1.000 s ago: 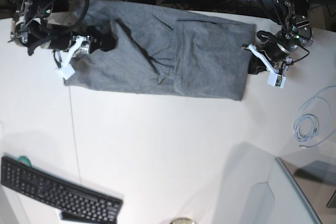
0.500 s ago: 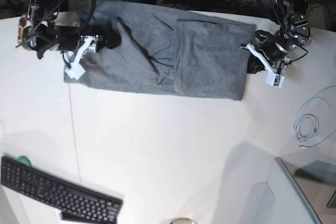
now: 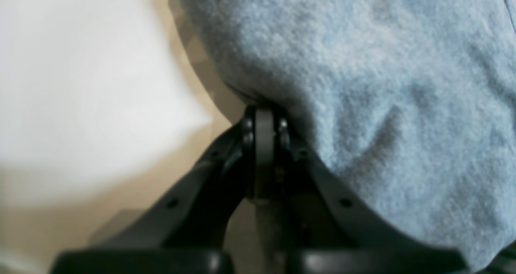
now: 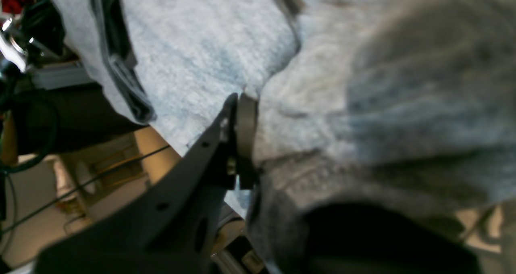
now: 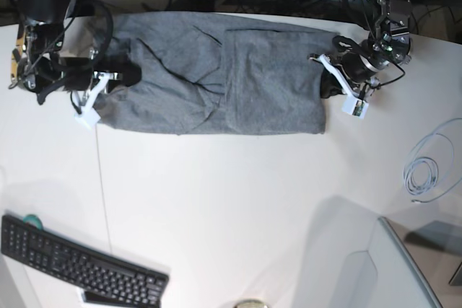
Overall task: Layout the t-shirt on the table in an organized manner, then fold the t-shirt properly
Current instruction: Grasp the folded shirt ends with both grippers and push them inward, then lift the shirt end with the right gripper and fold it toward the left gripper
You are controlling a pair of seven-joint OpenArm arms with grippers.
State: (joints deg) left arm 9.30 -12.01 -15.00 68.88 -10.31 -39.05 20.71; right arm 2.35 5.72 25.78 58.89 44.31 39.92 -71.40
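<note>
The white tabletop (image 5: pixel 231 207) carries the t-shirt (image 5: pixel 216 81) across the upper part of the base view, its long axis running left to right between my two arms. My left end effector (image 5: pixel 333 86), at frame right, is clenched on the shirt's right edge. My right end effector (image 5: pixel 121 77), at frame left, pinches the opposite end, farther in from the edge than the left one.

A black keyboard (image 5: pixel 79 267) and coiled cable (image 5: pixel 422 174).
</note>
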